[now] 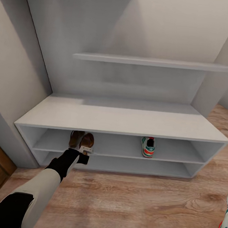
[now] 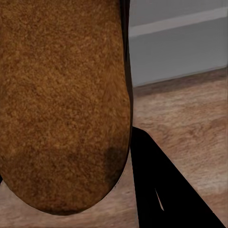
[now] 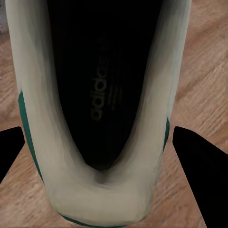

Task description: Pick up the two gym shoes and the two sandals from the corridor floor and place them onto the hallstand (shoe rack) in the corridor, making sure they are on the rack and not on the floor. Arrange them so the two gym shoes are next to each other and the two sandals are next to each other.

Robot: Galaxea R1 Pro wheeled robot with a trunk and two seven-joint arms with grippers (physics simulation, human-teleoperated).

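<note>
Head view: hallstand [image 1: 123, 121], pale grey, two open tiers. Upper tier, left part: two sandals, left one [image 1: 76, 137] and right one [image 1: 87, 140], side by side, long axes running front to back. Left tool [image 1: 86, 150] at the right sandal's front end; grip state cannot be told. Upper tier, right of centre: gym shoe [image 1: 147, 146], heel outward, toe to the wall. Second gym shoe [image 3: 99, 118] lies between the spread fingers of the right tool [image 3: 102, 142], above the corridor floor [image 1: 137, 202].
</note>
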